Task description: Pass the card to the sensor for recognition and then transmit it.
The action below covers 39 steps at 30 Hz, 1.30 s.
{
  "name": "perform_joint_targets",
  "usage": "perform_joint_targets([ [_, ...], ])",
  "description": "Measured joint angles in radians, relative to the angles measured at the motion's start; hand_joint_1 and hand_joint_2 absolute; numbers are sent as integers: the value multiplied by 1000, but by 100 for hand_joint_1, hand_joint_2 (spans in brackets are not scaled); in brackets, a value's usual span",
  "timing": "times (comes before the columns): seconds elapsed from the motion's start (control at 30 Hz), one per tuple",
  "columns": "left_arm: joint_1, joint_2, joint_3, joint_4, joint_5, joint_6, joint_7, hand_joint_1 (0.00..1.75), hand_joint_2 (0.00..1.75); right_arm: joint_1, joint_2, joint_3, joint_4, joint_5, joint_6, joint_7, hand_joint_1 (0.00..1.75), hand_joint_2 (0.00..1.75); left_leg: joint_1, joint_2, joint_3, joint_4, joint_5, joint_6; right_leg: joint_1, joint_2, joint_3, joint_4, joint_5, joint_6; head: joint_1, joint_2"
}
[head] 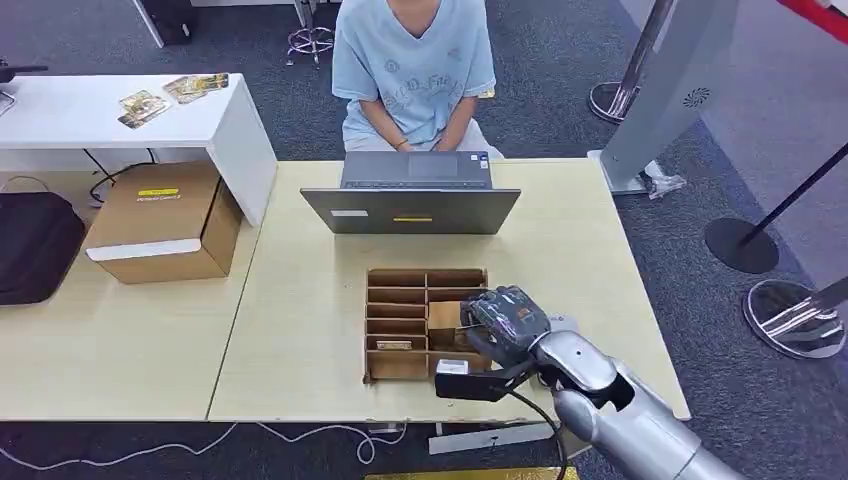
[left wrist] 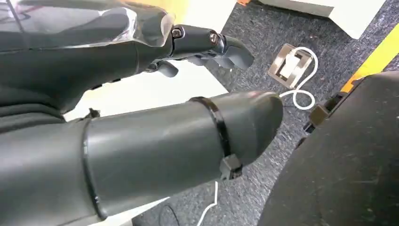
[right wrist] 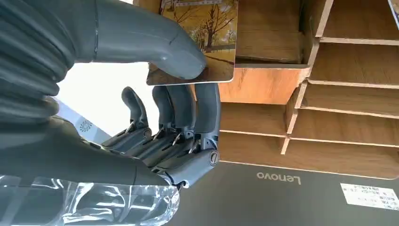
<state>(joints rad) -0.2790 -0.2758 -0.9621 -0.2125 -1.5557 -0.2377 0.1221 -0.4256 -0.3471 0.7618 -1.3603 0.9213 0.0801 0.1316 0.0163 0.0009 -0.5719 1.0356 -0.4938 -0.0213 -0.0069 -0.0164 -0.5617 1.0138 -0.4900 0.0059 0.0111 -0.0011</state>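
Silver and smooth, the right arm ends in a dark right hand over the right half of the wooden organizer on the pale wood-grain counter. Thumb and fingers pinch a glossy card printed with autumn trees; the card sits above the organizer's right compartments, touching or just above their edge. Thin plywood dividers split the organizer into shallow slots; a lower left slot holds a small flat item. Behind it stands a grey laptop, its lid toward the robot, with a person seated at it. Hanging over dark carpet, the left hand holds nothing, its fingers loosely apart.
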Motion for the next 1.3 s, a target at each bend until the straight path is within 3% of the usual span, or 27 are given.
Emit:
perform_joint_targets([
  [0.43,-8,-2,-73,-4,-3,2,0,0,0,7,0,-17,-4,1,-3,-5,134,175,0,0,0,0,0,0,0,0,0,0,0,0,0,0],
  [0.8,-11,-2,-105,-7,-3,3,-2,0,0,16,0,-41,-28,2,-9,-5,154,175,0,0,0,0,0,0,0,0,0,0,1,0,0,0],
  [1.3,-14,-2,-125,-8,-3,7,-10,0,0,26,-15,-87,-74,-24,-18,-8,157,175,0,0,-1,0,1,0,0,0,0,0,1,0,0,0],
])
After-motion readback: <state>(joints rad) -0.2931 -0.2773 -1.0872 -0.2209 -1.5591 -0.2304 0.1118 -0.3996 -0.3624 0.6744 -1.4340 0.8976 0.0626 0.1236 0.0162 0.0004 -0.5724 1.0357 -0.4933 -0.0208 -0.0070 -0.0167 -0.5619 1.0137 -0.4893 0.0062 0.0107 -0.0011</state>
